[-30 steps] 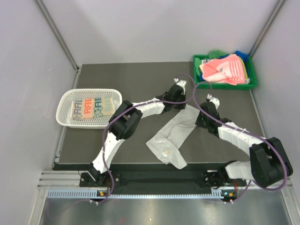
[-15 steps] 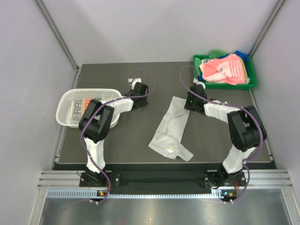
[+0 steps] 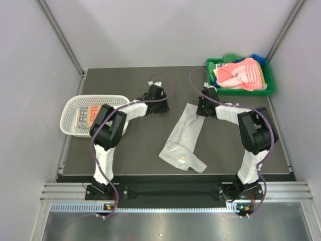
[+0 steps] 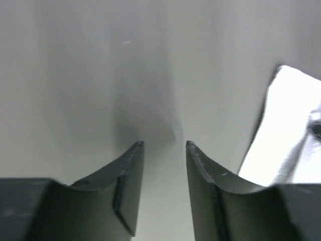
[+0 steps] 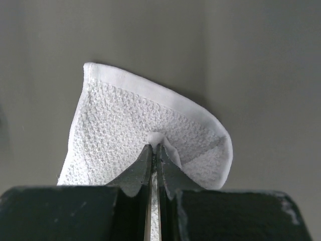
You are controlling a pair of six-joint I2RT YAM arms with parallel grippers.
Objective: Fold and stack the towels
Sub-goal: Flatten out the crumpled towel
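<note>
Grey-white terry cloth towel [image 5: 135, 120]: nubbly looped weave, smooth flat hem. Dark grey desk [image 3: 145, 143]: matt. White perforated plastic basket [image 3: 67, 118], green plastic tray [image 3: 241, 92]: smooth, faint gloss.

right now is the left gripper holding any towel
No, the left gripper is open with nothing between its jaws, while the right gripper pinches the grey-white towel.

We see the left arm [image 3: 108, 126] and right arm [image 3: 256, 130] built alike: white shells over the long links, bulky black housings at the joints, and a thin purple cable [image 3: 191, 80] looping along each. The left hand [image 4: 164, 145] and right hand [image 5: 154, 146] carry dark, matte, lightly scuffed fingers [image 4: 125, 175] tapering to narrow tips.
</note>
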